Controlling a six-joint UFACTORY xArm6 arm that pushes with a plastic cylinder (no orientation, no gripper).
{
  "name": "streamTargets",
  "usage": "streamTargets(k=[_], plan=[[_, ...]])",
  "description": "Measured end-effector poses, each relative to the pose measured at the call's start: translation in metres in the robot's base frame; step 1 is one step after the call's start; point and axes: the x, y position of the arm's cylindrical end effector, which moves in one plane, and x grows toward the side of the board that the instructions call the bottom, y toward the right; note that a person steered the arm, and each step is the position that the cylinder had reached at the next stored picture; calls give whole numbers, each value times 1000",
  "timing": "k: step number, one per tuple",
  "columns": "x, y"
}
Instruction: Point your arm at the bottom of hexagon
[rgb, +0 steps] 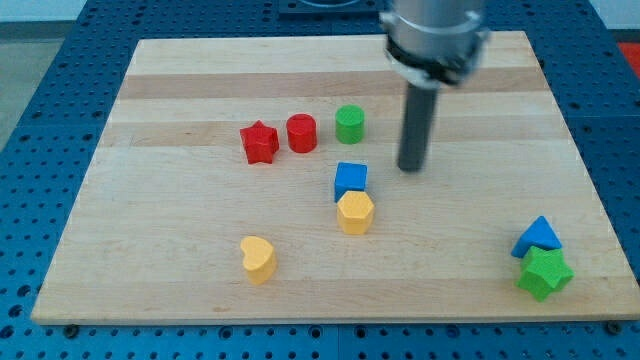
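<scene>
The yellow hexagon (355, 212) sits near the middle of the wooden board (180, 220), touching the blue cube (351, 180) just above it. My tip (412, 167) is up and to the right of the hexagon, right of the blue cube, apart from both. The dark rod hangs from the arm at the view's top.
A red star (259, 142), a red cylinder (301, 133) and a green cylinder (349, 124) stand in a row above the hexagon. A yellow heart (258, 259) lies at lower left. A blue triangle (537, 237) and a green star (544, 272) sit at lower right.
</scene>
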Motion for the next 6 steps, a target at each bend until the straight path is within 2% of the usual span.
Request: streamTargets(k=[1, 2, 3, 4, 5, 6], plan=[[74, -2], [111, -38], [112, -94], [114, -109], [71, -109], [-38, -108]])
